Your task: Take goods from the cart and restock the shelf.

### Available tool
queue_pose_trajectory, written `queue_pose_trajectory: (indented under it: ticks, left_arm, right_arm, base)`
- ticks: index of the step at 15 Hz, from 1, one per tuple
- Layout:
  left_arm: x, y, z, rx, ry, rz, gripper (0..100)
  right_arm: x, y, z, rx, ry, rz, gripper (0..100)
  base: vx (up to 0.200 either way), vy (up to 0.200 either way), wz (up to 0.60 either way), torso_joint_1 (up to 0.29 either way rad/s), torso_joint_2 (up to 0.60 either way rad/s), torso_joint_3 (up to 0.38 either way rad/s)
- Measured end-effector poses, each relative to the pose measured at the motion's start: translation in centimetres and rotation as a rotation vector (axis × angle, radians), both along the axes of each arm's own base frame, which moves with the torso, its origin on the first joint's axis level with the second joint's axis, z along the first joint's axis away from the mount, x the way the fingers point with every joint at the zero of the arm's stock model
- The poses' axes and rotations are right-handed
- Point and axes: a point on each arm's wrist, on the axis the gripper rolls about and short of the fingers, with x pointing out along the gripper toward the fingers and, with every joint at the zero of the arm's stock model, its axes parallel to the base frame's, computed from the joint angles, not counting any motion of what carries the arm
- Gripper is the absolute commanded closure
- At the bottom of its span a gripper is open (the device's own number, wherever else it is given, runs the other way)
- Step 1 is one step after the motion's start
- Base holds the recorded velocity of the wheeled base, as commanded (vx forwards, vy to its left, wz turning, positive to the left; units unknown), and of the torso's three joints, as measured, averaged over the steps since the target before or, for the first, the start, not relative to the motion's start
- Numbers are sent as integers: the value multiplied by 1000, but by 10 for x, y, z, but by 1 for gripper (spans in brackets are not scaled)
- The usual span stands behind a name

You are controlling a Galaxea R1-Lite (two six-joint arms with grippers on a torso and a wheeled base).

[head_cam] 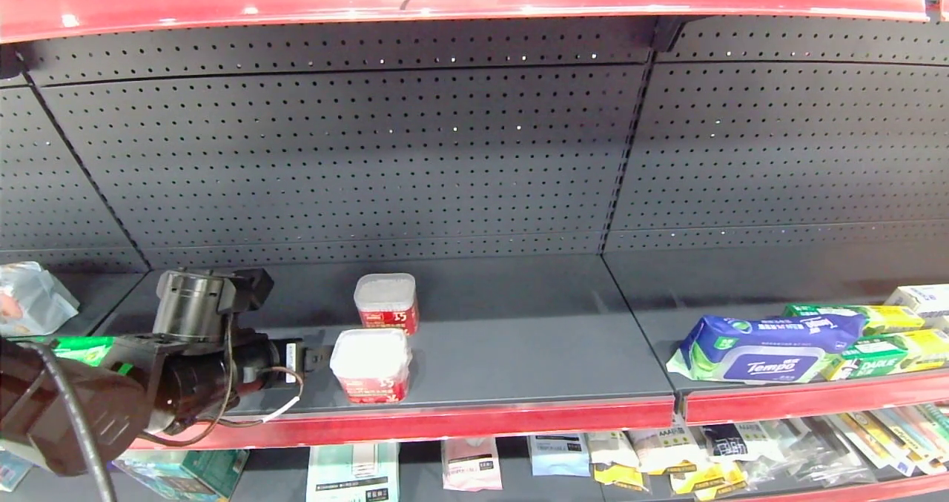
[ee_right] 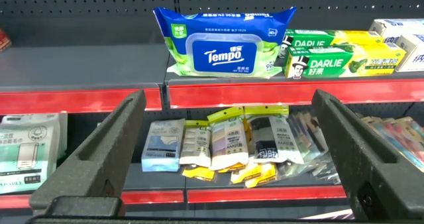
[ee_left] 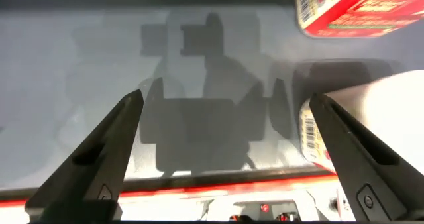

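Two white tubs with red labels stand on the grey shelf (head_cam: pixel 511 339). The front tub (head_cam: pixel 371 365) is near the red front edge and the rear tub (head_cam: pixel 385 303) is just behind it. My left gripper (head_cam: pixel 317 356) lies low over the shelf just left of the front tub, open with nothing between its fingers. In the left wrist view the left gripper (ee_left: pixel 226 98) faces bare shelf; the front tub (ee_left: pixel 397 105) sits by one fingertip and the rear tub (ee_left: pixel 358 8) farther off. My right gripper (ee_right: pixel 228 98) is open and empty in front of the shelves.
A blue wipes pack (head_cam: pixel 756 346) and green toothpaste boxes (head_cam: pixel 882 342) lie on the right shelf section. Packets rest on the lower shelf. A bagged item (head_cam: pixel 30 298) sits at the far left. The shelf between the tubs and the wipes is bare.
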Motion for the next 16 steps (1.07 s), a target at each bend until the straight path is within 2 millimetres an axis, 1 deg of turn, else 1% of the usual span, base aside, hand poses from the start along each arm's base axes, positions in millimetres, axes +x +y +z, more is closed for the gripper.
queue_pose_trajectory:
  ticks: [3, 6, 7, 9, 11, 13, 15, 16]
  left_arm:
    - [-16, 4, 20, 2, -18, -10, 0]
    - [-47, 11, 51, 11, -48, -34, 0]
    - [-63, 15, 64, 12, -70, -40, 0]
    - [-95, 22, 84, 16, -108, -50, 0]
    - [-135, 31, 101, 14, -167, -57, 0]
    - [-171, 40, 107, 24, -208, -68, 0]
    - [-206, 48, 105, 62, -238, -96, 0]
    - [-223, 52, 101, 87, -259, -114, 0]
  right_arm:
    - [0, 0, 0, 3, 0, 0, 0]
    - [0, 0, 0, 6, 0, 0, 0]
    - [0, 0, 0, 6, 0, 0, 0]
    - [0, 0, 0, 6, 0, 0, 0]
    - [0, 0, 0, 9, 0, 0, 0]
    - [0, 0, 0, 9, 0, 0, 0]
    - [0, 0, 0, 10, 0, 0, 0]
    - [0, 0, 0, 10, 0, 0, 0]
  base:
    - [0, 0, 0, 0, 0, 0]
    - [0, 0, 0, 0, 0, 0]
    - [0, 0, 0, 0, 0, 0]
    - [0, 0, 0, 0, 0, 0]
    - [0, 0, 0, 0, 0, 0]
    - [0, 0, 0, 0, 0, 0]
    - [0, 0, 0, 0, 0, 0]
    - [0, 0, 600, -2, -2, 7]
